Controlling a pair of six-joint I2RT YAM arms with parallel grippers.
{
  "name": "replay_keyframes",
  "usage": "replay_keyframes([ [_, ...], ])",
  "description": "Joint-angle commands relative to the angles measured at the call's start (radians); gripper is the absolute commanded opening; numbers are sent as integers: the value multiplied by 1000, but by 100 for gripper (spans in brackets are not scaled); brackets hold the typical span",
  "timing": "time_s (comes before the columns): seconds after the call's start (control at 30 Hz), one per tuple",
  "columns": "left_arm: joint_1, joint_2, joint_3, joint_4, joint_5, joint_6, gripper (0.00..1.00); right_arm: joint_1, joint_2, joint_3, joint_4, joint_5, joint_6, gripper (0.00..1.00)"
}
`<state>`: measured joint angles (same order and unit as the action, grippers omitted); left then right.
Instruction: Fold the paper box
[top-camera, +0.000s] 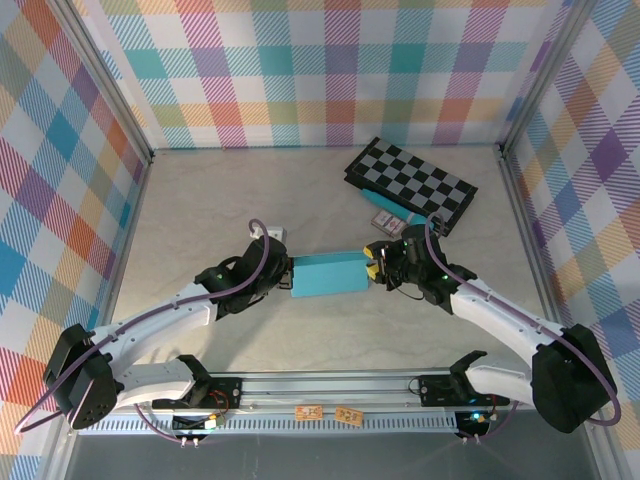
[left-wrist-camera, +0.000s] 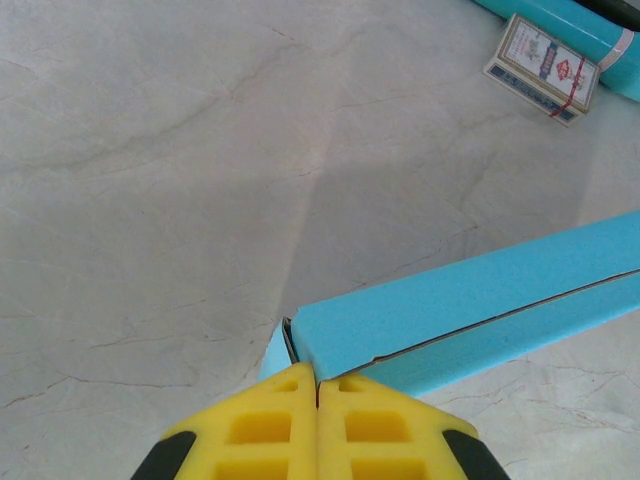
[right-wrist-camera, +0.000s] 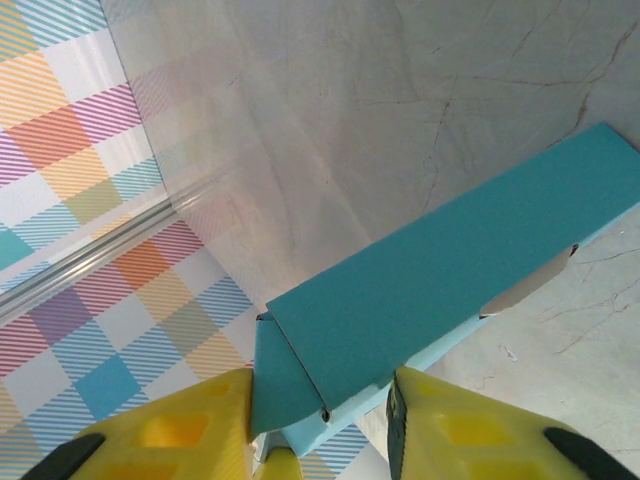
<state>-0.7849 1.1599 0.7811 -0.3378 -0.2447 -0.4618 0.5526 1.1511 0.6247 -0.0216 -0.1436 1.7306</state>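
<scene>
The paper box (top-camera: 328, 273) is a flat teal rectangle held between both grippers at mid-table. My left gripper (top-camera: 290, 272) is at its left end. In the left wrist view the yellow fingers (left-wrist-camera: 270, 425) meet tight at the box's (left-wrist-camera: 470, 300) corner, where a thin edge runs in between them, so the left gripper (left-wrist-camera: 318, 385) is shut there. My right gripper (top-camera: 370, 266) holds the right end. In the right wrist view the right gripper (right-wrist-camera: 320, 420) straddles the box (right-wrist-camera: 450, 270), one finger pressing a curved end flap (right-wrist-camera: 280, 385), the other against the box's side.
A black-and-grey checkerboard (top-camera: 410, 183) lies at the back right, with a slim teal tube-like object (top-camera: 383, 198) under its near edge and a card deck (top-camera: 383, 221) beside it. The deck (left-wrist-camera: 545, 68) also shows in the left wrist view. Plaid walls enclose the table.
</scene>
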Motion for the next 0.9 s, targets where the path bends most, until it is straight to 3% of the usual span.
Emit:
replay_keyframes([
  [0.0, -22, 27, -36, -222, 81, -37, 6, 3, 20, -1, -81, -5, -50, 34],
  [0.1, -23, 7, -28, -229, 101, -50, 14, 3, 21, -10, -104, 2, -65, 30],
  [0.27, -22, -80, 9, -267, 121, -111, 35, 3, 14, -24, -139, 12, -71, 27],
  [0.37, -23, -114, 56, -325, 142, -213, 45, 4, 17, -22, -146, 13, -74, 26],
  [0.43, -19, -112, 93, -377, 158, -337, 46, 3, 21, -17, -154, 14, -75, 25],
  [0.6, -17, -136, 134, -383, 191, -500, 46, 3, 36, -3, -170, 15, -77, 23],
  [0.7, -16, -165, 148, -369, 173, -607, 53, 3, 42, 1, -173, 15, -79, 22],
  [0.87, 1, -176, 132, -386, 192, -934, 57, 3, 37, 3, -191, 19, -81, 21],
])
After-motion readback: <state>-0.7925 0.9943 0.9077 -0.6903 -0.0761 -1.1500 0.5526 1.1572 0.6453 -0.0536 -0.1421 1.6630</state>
